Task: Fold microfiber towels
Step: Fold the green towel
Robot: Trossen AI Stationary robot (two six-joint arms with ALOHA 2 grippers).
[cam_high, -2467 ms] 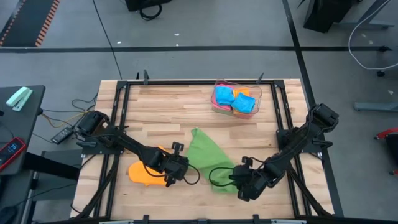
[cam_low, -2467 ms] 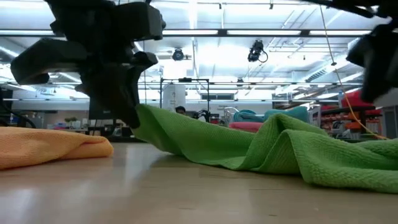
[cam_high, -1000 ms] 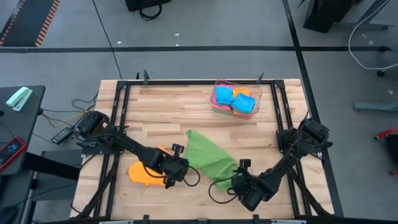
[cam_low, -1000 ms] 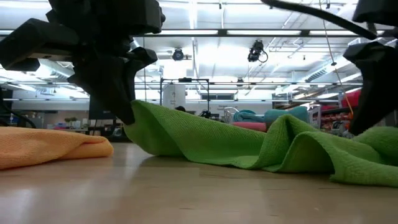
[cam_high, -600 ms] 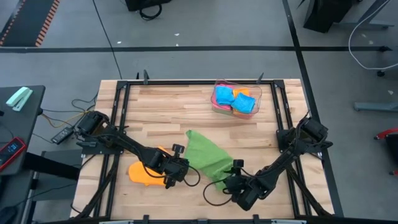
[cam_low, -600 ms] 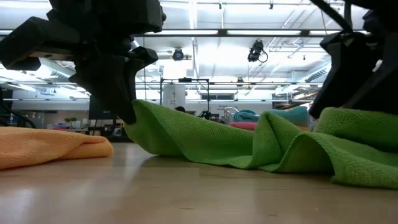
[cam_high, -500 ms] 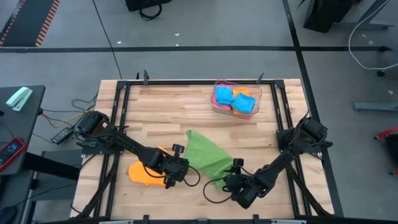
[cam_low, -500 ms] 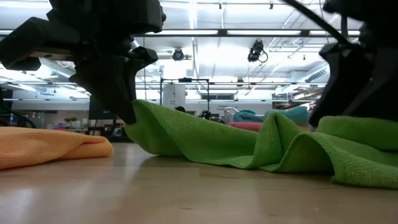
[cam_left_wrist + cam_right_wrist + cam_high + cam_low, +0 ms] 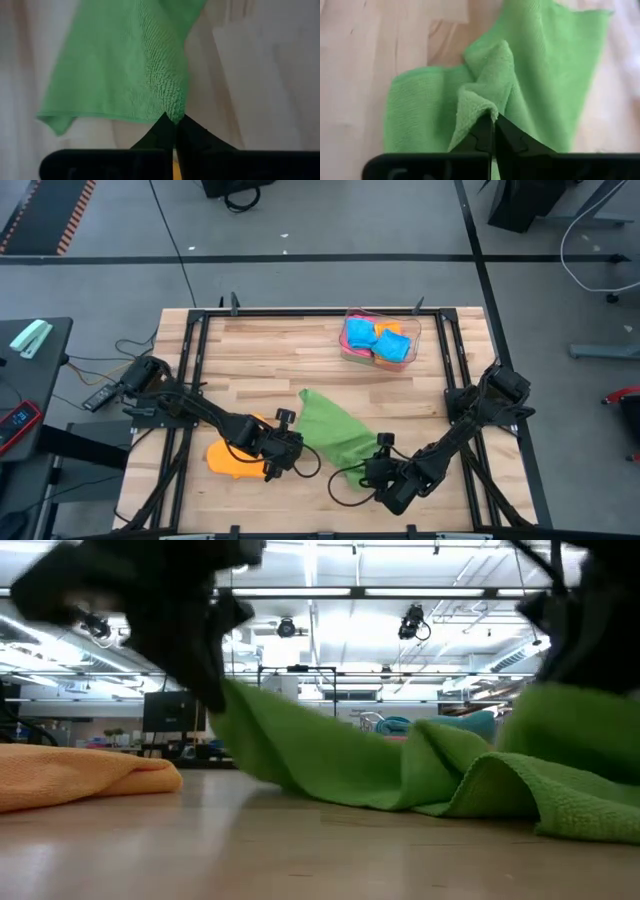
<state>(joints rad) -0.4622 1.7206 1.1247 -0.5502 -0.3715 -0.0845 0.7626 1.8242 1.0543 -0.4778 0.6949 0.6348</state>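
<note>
A green microfiber towel (image 9: 335, 430) lies crumpled on the wooden table, near the front middle. My left gripper (image 9: 291, 446) is shut on its left end and my right gripper (image 9: 371, 466) is shut on its near right part. In the low view the towel (image 9: 400, 770) sags between the two raised ends, its middle resting on the table. An orange towel (image 9: 234, 457) lies bunched left of the left gripper. My left gripper pinches the green towel's edge (image 9: 172, 114) between its two fingertips, slanting down from the table's left. That end is raised (image 9: 235, 700) and the cloth slopes down from it to the table. My right gripper pinches a raised fold of the towel (image 9: 487, 111) at its fingertips, slanting down from the near right; more than one layer shows there. That part (image 9: 575, 715) is lifted while the rest lies slack on the table.
A clear plastic tray (image 9: 346, 352) at the far right of the table holds blue, orange and pink towels. The orange towel (image 9: 80, 775) lies close to the left arm. Bare wood lies between the tray and the green towel and along the front edge.
My right gripper has moved toward the table's left onto the green towel's near right part, has taken hold of it and raised it. The left end of the towel, held by my left gripper, has risen slightly. The towel's middle has stayed on the table.
</note>
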